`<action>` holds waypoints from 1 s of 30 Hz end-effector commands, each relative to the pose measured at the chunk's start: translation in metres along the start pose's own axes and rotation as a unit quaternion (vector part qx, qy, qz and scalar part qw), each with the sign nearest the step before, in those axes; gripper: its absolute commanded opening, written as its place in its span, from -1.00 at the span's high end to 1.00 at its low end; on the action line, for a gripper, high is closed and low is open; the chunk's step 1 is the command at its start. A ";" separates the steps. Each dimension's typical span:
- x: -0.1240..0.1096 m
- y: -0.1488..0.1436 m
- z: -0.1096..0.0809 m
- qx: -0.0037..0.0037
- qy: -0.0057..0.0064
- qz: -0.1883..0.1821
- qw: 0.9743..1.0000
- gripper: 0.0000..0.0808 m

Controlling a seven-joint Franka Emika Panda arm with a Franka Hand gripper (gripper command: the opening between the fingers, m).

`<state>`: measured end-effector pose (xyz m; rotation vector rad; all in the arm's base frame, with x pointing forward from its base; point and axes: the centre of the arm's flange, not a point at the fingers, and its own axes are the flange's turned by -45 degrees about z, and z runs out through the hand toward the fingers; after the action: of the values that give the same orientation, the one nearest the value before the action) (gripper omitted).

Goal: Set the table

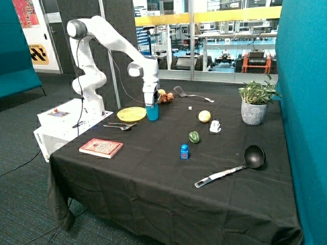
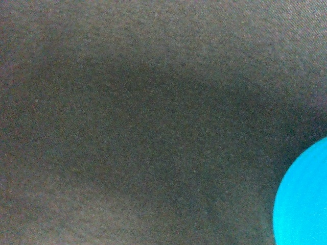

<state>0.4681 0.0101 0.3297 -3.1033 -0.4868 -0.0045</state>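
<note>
A blue cup stands on the black tablecloth right beside a yellow plate. My gripper is directly at the cup's rim, pointing straight down. Cutlery lies on the cloth in front of the plate. In the wrist view only the cloth and a curved edge of the blue cup show, very close.
A red book lies near the table's front corner. A spatula and a small brown teddy bear lie behind the cup. A lemon, green pepper, blue bottle, ladle and potted plant stand further along.
</note>
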 end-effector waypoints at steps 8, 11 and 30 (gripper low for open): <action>0.003 -0.002 0.000 0.000 -0.001 -0.004 1.000 -0.25; 0.004 -0.002 0.000 0.000 -0.001 -0.005 1.000 -0.27; 0.006 0.000 -0.022 0.000 -0.001 -0.005 1.000 -0.16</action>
<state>0.4720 0.0122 0.3348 -3.1010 -0.4987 -0.0103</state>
